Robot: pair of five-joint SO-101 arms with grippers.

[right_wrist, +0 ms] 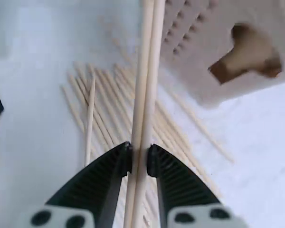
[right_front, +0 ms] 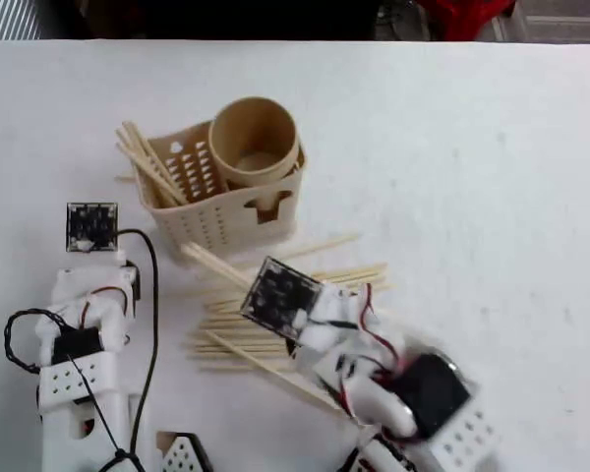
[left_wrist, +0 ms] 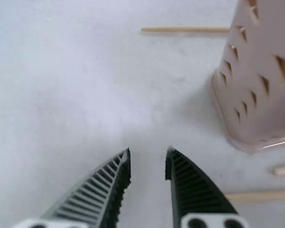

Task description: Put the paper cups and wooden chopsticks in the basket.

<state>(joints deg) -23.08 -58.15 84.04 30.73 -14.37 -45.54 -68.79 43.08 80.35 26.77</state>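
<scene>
A beige slotted basket [right_front: 226, 211] stands mid-table with a paper cup [right_front: 254, 143] upright inside it and several wooden chopsticks [right_front: 147, 162] leaning out of its far left corner. My right gripper [right_wrist: 138, 159] is shut on two chopsticks [right_wrist: 148, 71], held just above a loose pile of chopsticks [right_front: 265, 329] in front of the basket [right_wrist: 213, 33]. The held pair [right_front: 214, 264] points toward the basket's near wall. My left gripper [left_wrist: 148, 161] is open and empty over bare table, left of the basket [left_wrist: 261, 80].
A single chopstick [left_wrist: 185, 29] lies on the table behind the basket's left side. The left arm [right_front: 79, 334] and its black cable [right_front: 152, 315] sit at the near left. The white table has free room to the right and at the back.
</scene>
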